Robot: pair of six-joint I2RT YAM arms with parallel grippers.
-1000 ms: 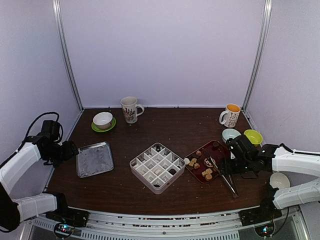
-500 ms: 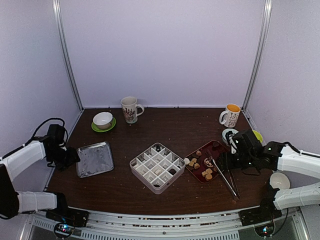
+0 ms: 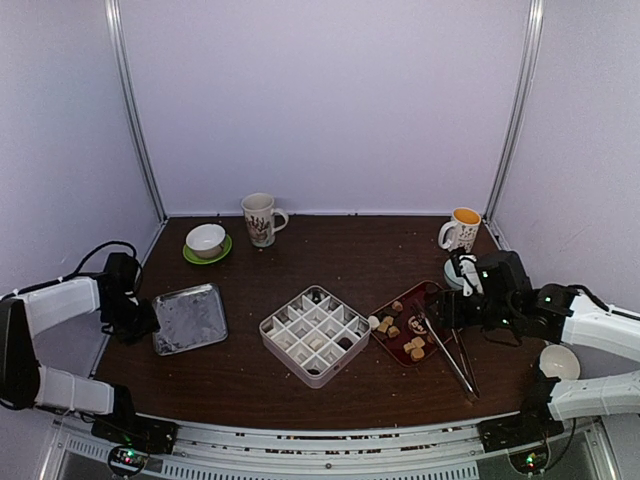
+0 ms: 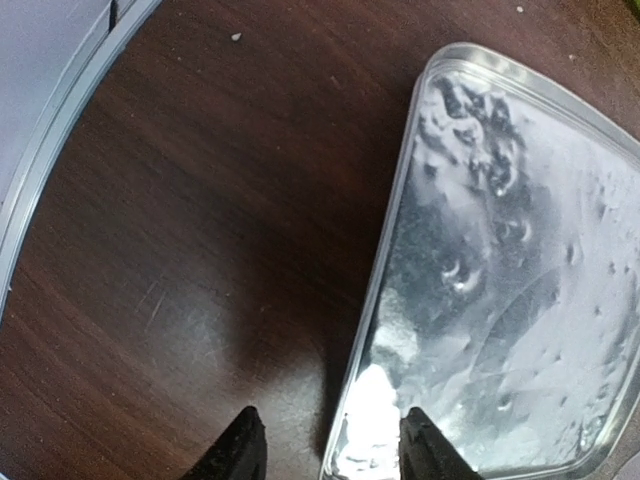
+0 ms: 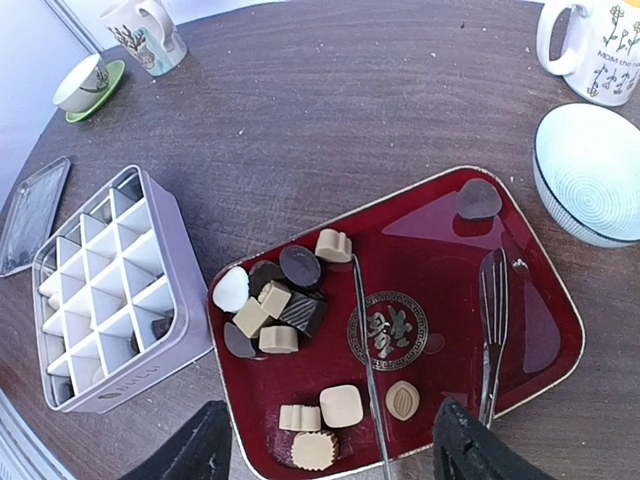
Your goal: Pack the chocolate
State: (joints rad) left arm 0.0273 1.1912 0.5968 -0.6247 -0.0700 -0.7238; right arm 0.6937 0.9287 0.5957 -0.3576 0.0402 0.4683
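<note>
Your right claw (image 5: 330,445) hangs wide open and empty above the near edge of the red tray (image 5: 520,250). The chocolate (image 5: 280,300) lies clustered toward that tray's left end, with the tongs (image 5: 490,310) alongside. The divided box (image 5: 100,290) sits just left of it. Your left claw (image 4: 330,450) is partly open, gripping nothing, its fingers straddling the silver tray's (image 4: 500,280) rim.

The chocolate (image 5: 272,298) was dark brown, tan and white. It lay on a glossy red tray (image 5: 430,240) with a gold emblem (image 5: 387,330). The grid box (image 5: 175,335) was off-white, the counter (image 5: 300,120) dark brown woodgrain, and the flat tray (image 4: 500,250) silver.
</note>
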